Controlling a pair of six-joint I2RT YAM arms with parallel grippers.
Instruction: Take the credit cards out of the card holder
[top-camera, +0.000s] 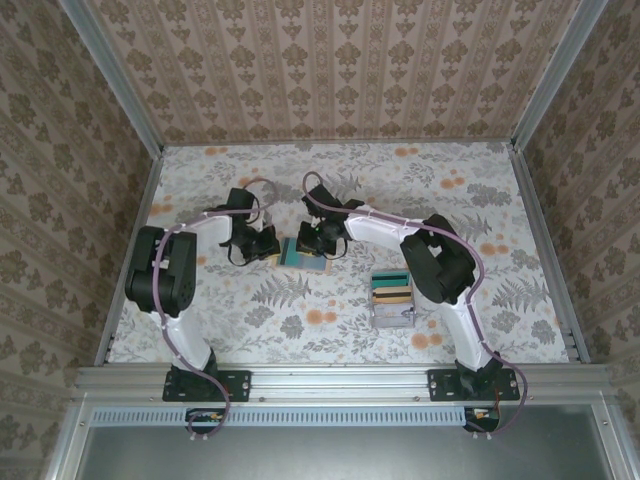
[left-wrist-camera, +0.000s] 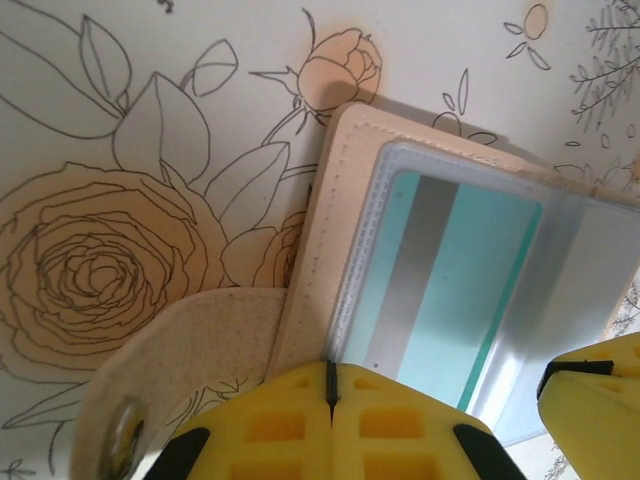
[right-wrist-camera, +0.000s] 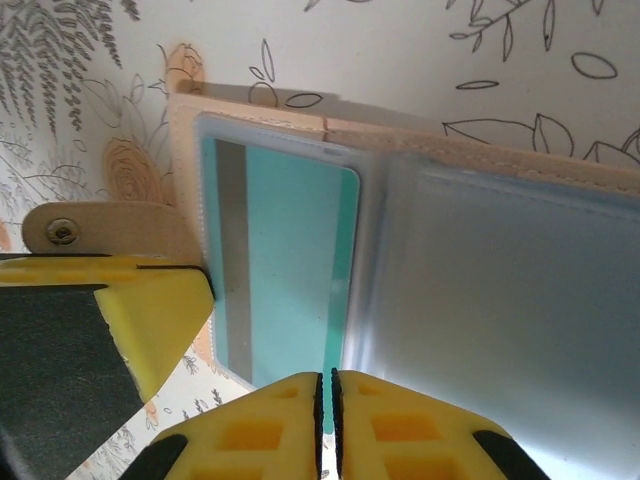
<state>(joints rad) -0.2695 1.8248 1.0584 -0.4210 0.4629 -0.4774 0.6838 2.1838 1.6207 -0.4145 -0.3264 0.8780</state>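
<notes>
- Clear box (top-camera: 392, 298) with a stack of cards inside: nearer the arm bases than the wallet (right-wrist-camera: 480, 150), off to its right, well apart from it.
- Wallet lies open and flat on the counter (top-camera: 450, 200), lining up, snap strap (right-wrist-camera: 100, 228) sticking out at its left end.
- Right pincer (right-wrist-camera: 325, 405) is at the wallet's near edge, partly open with a small gap. It looks poised at the near edge of the teal card (right-wrist-camera: 285, 270).
- Teal card sits in the wallet's left clear pocket, stripe side up, not out yet. The right pocket (right-wrist-camera: 500, 320) looks empty, but glare makes that unsure.
- Left pincer (left-wrist-camera: 330, 400) is fully closed, tips at the wallet's left end just beside the strap. Cannot tell whether it pinches the border or only presses it.
- Risk: the grip may cover just a sliver of slick card, and a tight pocket could make it slip off on the pull.
- Risk: if the left hold is weak, the whole wallet drags along instead of the card sliding out.
- Risk: the pocket film may be caught together with the card, so a pull would lift the wallet.
- Risk: both pincers crowd the wallet's left half and could bump.
</notes>
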